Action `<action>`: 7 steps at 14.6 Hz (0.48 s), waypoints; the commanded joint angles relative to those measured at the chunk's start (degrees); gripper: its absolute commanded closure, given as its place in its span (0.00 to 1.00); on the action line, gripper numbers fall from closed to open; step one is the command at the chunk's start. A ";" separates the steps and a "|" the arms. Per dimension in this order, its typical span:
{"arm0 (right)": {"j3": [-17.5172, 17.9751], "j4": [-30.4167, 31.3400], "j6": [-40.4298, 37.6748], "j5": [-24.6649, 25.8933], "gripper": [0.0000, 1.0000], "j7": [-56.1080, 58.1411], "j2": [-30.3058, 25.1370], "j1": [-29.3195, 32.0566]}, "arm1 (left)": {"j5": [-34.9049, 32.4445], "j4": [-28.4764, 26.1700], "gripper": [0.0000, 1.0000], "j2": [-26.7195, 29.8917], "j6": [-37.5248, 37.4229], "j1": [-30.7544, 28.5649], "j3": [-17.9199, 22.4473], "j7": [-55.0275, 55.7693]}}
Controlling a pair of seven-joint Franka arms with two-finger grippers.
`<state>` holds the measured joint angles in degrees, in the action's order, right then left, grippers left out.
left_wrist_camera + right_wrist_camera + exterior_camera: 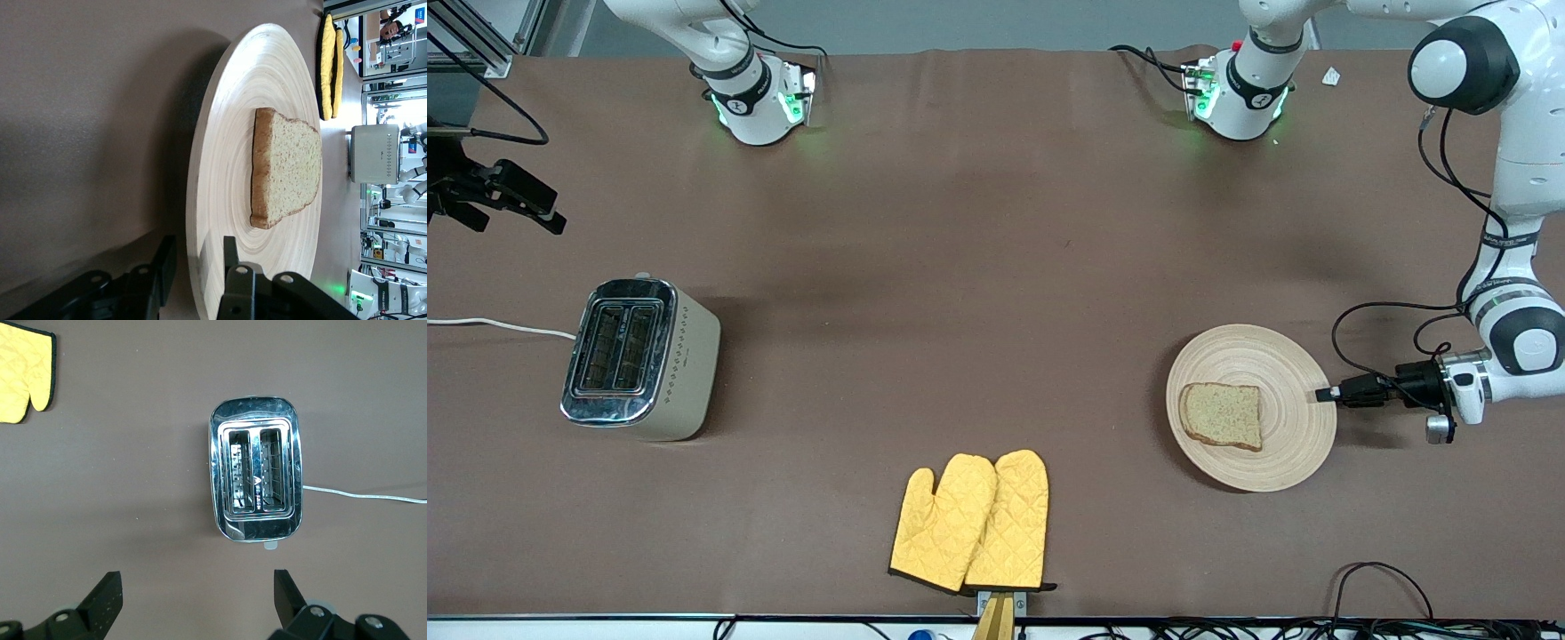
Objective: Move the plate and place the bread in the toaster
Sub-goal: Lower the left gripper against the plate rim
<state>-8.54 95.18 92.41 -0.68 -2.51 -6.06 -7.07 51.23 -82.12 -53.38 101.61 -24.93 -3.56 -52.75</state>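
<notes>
The pale wooden plate (pixel 1254 356) lies at the left arm's end of the table with the brown bread slice (pixel 1223 415) flat on it. My left gripper (pixel 1325 394) is low at the plate's rim. In the left wrist view the plate (pixel 267 67) and bread (pixel 285 167) fill the picture, and the left gripper (pixel 197 243) is open, with one finger under the rim and one over it, gaps showing. The cream toaster (pixel 640 356) stands at the right arm's end. My right gripper (pixel 511 213) hangs open and empty in the air beside the toaster (pixel 255 477), its fingertips (pixel 107 587) wide apart.
Two yellow oven mitts (pixel 974 520) lie side by side near the front edge at mid-table. The toaster's white cord (pixel 498 326) runs off the table's end. Both toaster slots show no bread in them in the right wrist view.
</notes>
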 commanded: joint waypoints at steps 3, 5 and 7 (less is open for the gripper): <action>0.28 1.49 0.14 0.24 0.00 -0.65 -0.89 0.04 | 1.16 0.73 0.84 -0.41 -0.10 -0.47 -0.30 -2.35; 0.19 2.37 0.31 0.51 0.00 -0.65 -0.89 0.12 | 1.77 0.73 0.89 -0.50 -0.10 -0.47 -0.30 -3.41; 0.28 2.55 -0.04 0.51 0.00 -0.65 -0.89 0.04 | 1.86 0.73 0.93 -0.50 -0.10 -0.47 -0.30 -3.76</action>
<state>-8.55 96.22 92.39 -0.65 -2.51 -5.98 -7.08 52.43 -82.04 -53.39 101.25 -25.07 -3.64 -54.78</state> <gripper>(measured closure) 0.000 0.899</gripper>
